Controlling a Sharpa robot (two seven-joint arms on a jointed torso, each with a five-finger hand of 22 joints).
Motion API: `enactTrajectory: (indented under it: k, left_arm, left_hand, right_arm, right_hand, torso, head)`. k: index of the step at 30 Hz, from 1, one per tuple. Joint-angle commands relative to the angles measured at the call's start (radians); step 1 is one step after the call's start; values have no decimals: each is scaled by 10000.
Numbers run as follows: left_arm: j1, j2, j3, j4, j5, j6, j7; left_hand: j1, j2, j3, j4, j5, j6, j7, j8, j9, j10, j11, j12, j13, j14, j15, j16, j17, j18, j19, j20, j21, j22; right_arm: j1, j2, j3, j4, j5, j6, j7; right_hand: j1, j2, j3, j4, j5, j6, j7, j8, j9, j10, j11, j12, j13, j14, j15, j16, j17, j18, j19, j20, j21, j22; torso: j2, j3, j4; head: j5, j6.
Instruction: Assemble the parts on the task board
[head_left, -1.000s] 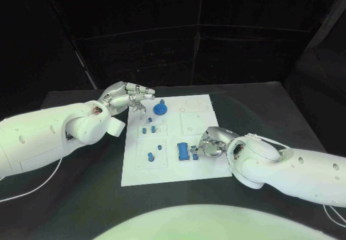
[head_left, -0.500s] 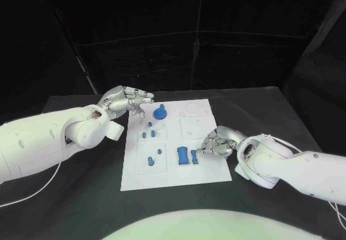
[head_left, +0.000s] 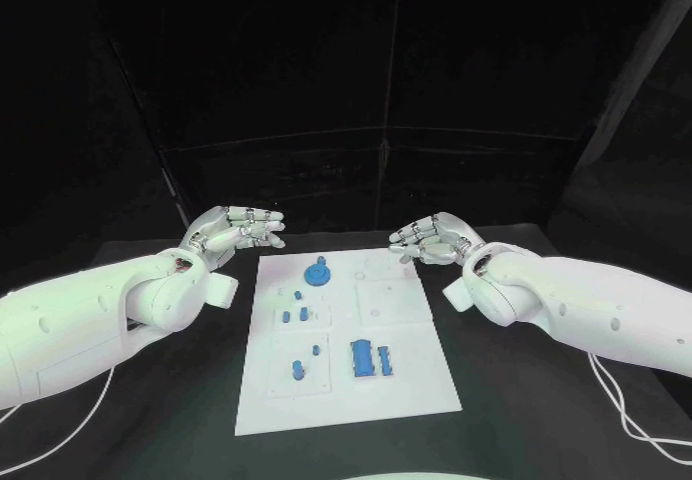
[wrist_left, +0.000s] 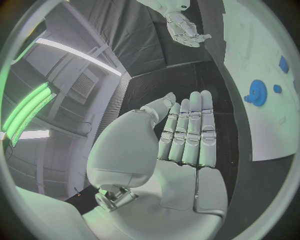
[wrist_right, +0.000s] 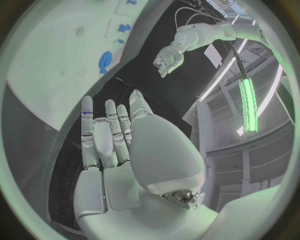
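Observation:
The white task board (head_left: 404, 370) lies in the middle of the black table. On it are a blue gear-shaped part (head_left: 317, 271) at the far end, several small blue pieces (head_left: 293, 316) on its left side, and a blue block (head_left: 366, 358) near the front. My left hand (head_left: 231, 232) is raised beyond the board's far left corner, fingers apart, holding nothing. My right hand (head_left: 433, 237) is raised beyond the far right corner, also empty. In the left wrist view my left hand (wrist_left: 184, 135) has straight fingers, with the gear (wrist_left: 256, 92) beside them. The right wrist view has my right hand (wrist_right: 109, 135) empty, with one finger bent in.
The black table (head_left: 534, 400) extends on both sides of the board. Black curtains close off the back. White cables (head_left: 620, 410) trail from the right arm over the table at the right.
The right hand has moved from over the blue block near the board's front to the far right corner. The left hand has pulled back from the gear. The camera has also shifted.

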Motion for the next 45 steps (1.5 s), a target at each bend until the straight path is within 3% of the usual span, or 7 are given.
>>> enactTrajectory:
  k: [1, 13, 14, 26, 31, 32, 45]
  left_arm:
    - [39, 256, 21, -436, 900, -536, 848]
    - [-14, 1311, 26, -1886, 1416, -779, 1259]
    - [-22, 1282, 16, -1808, 1037, -541, 792]
    - [-540, 939, 440, -501, 824, -2128, 877]
    - [-1081, 581, 883, 863, 602, -3783, 966]
    - [-1173, 520, 958, 1095, 565, -4065, 981]
    - [-1798, 106, 1471, 2674, 307, -5981, 1085]
  left_hand:
    - [-103, -34, 65, 47, 4, -89, 25, -124, -18, -96, 142, -325, -16, -273, 259, -1079, -471, -71, -737, 270, -695, -551]
    - [-130, -3, -1328, 306, -11, -686, -219, -499, -30, -837, 794, -1454, -12, -861, 995, -4076, -1758, 106, -3582, 1272, -1604, -3020]
    - [-3973, 525, -2196, 977, -582, -3514, -695, -1125, -672, -3752, 165, -2066, -633, -3534, 419, -4552, -2631, -499, -5437, 390, -2218, -3934]
    - [-7232, 525, -2975, 977, -582, -5968, -1111, -1125, -672, -6280, -348, -2066, -633, -5735, -3, -4986, -2631, -765, -7009, -331, -2218, -4736]
    - [-8248, 525, -3207, 977, -582, -6718, -1831, -1125, -672, -7058, -511, -2066, -633, -6433, -811, -5709, -2631, -874, -7503, -559, -2218, -4979]
    - [-8500, 525, -3269, 977, -582, -6905, -1831, -1125, -672, -7251, -552, -2066, -633, -6604, -811, -5709, -2631, -874, -7625, -617, -2218, -5039]
    - [-10384, 525, -4297, 977, -582, -8303, -1831, -1125, -672, -8686, -1275, -2066, -633, -7901, -811, -5709, -2631, -1681, -8561, -1633, -2218, -6114]
  right_arm:
    - [60, 459, 85, -840, 2181, 746, 1816]
    - [95, 1732, 231, -3061, 3201, 1569, 2266]
    - [71, 1685, 228, -2982, 2571, 1009, 1777]
    - [-107, 1181, 210, -1394, 3538, -464, 2164]
    - [-274, 707, 194, 100, 4447, -1849, 2527]
    - [-320, 575, 189, 515, 4699, -2235, 2628]
    - [-516, 18, 170, 2268, 5767, -3861, 3054]
  right_hand:
    - [160, 16, -92, -93, -37, 227, -48, -302, -340, 417, -13, -603, -941, -1341, -9, -2382, -217, 102, 85, 143, -780, -497]
    - [-135, 298, -404, -456, -42, 385, 49, -662, -1026, 743, 58, -1540, -2208, -2361, 70, -7143, -924, 131, 699, 206, -2228, -1435]
    - [-4680, -245, 32, -808, -386, -2562, -548, -1307, -1966, -2593, -372, -1862, -2837, -5340, -895, -8721, -4554, -516, -2017, -472, -3024, -1822]
    - [-8437, -245, 1048, -1753, -1285, -4928, -1008, -1307, -1966, -5199, -1370, -2688, -2837, -7846, -895, -10490, -7562, -794, -4143, -1016, -3777, -2805]
    - [-9669, -245, 1048, -1753, -1285, -5721, -1169, -1307, -1966, -6084, -1370, -2688, -2837, -8662, -895, -10931, -8547, -905, -4872, -1198, -3997, -2805]
    - [-9940, -245, 1048, -1753, -1285, -5894, -1895, -1307, -1966, -6280, -1370, -2688, -2837, -8843, -895, -11029, -8764, -903, -5029, -1241, -4042, -2805]
    - [-12157, -245, 1048, -1753, -1285, -7315, -1895, -1307, -1966, -7871, -1370, -2688, -2837, -10305, -895, -11821, -10535, -1713, -6333, -2036, -4993, -2805]
  torso:
    - [-292, -67, 79]
    - [-470, 10, 178]
    - [-441, -23, 134]
    - [-429, 227, 46]
    - [-428, 238, 42]
    - [-428, 238, 42]
    - [-428, 238, 42]
  head:
    - [-9, 286]
    - [233, 367]
    - [204, 380]
    - [650, 900]
    - [669, 923]
    - [669, 923]
    - [669, 923]
